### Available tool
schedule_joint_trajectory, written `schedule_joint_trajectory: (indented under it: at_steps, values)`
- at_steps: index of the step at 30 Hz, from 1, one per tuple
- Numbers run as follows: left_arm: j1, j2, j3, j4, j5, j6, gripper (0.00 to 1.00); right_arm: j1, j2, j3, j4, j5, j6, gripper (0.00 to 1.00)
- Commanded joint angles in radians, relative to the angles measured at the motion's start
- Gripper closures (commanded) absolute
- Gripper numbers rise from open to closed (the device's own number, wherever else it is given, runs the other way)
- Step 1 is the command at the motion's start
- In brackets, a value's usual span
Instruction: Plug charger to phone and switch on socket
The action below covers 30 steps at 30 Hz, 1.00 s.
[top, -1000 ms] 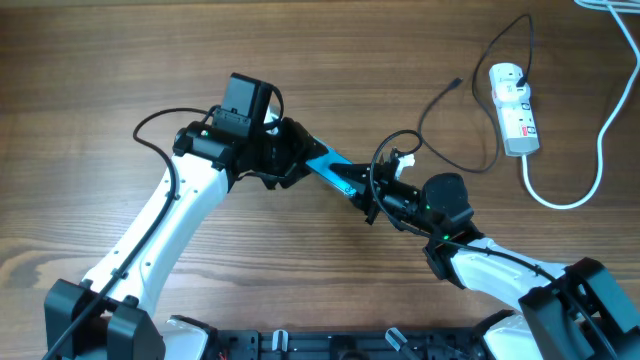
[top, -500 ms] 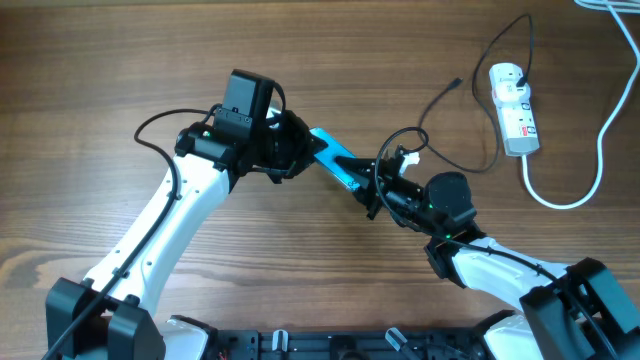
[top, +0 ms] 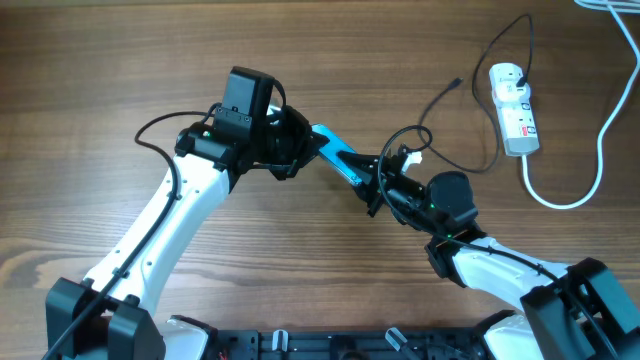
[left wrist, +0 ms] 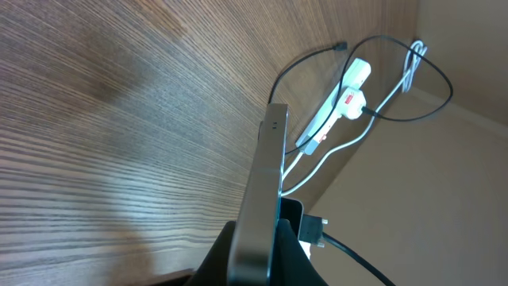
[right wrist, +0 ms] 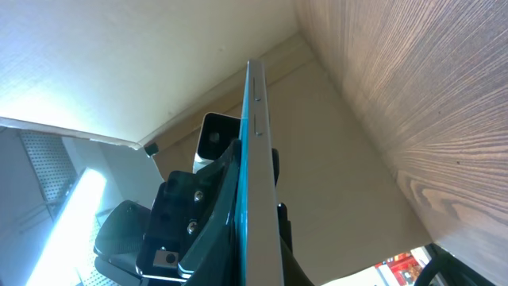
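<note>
The phone (top: 334, 156), teal with a dark edge, is held on edge above the table between both grippers. My left gripper (top: 303, 148) is shut on its left end, and my right gripper (top: 368, 186) is shut on its right end. The left wrist view shows the phone edge-on (left wrist: 266, 179) between my left fingers (left wrist: 266, 242). The right wrist view shows it edge-on (right wrist: 255, 151) between my right fingers (right wrist: 262, 258). The white socket (top: 513, 108) lies at the far right with a white plug in it. The charger's thin black cable ends in a free tip (top: 458, 83) on the table, apart from the phone. The socket (left wrist: 337, 111) and the charger tip (left wrist: 341, 46) also show in the left wrist view.
A thick white cord (top: 600, 130) loops from the socket to the right edge. The charger cable curls across the wooden table (top: 120, 70) between the socket and my right arm.
Both grippers and the phone between them have shifted a little toward the far side of the table. The charger and the socket have not moved.
</note>
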Motion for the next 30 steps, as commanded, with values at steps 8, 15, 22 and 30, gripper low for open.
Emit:
schedule_joint_trajectory:
  at_steps: [8,15,22,30]
  values:
    - [0.05,0.006,0.0,-0.009,0.005,0.055,0.96,0.018,0.004,0.01,-0.045,-0.089,-0.042,0.74]
    - [0.138,0.006,0.0,-0.036,0.005,0.216,0.96,0.018,0.004,0.01,-0.308,-0.042,-0.078,0.59]
    - [0.215,0.006,0.0,-0.117,0.061,0.341,0.96,0.018,0.004,0.01,-0.388,0.126,-0.563,0.55]
    - [0.219,0.019,0.0,-0.108,0.169,0.445,0.96,0.008,-0.011,0.01,-0.389,0.152,-0.932,0.38]
